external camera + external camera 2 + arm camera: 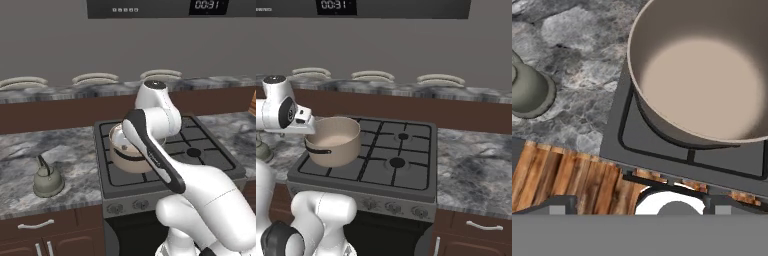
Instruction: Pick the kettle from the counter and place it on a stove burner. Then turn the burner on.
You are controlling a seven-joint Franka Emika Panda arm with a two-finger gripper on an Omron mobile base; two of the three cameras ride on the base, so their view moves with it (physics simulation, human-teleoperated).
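The two-finger gripper (639, 204) is spread wide, empty. Beside it to one side, apparently apart, the small grey-green metal kettle (48, 180) stands on the marbled grey stone counter (20, 150); a large tan pot (704, 75) sits just ahead.

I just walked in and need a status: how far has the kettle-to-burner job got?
Nothing looks done yet. The kettle sits on the counter, left of the cooktop. In hand: the open, empty gripper looks down over the cooktop's front left corner, where the tan pot stands. Left: grasp the kettle, set it on a free burner, turn that burner on.
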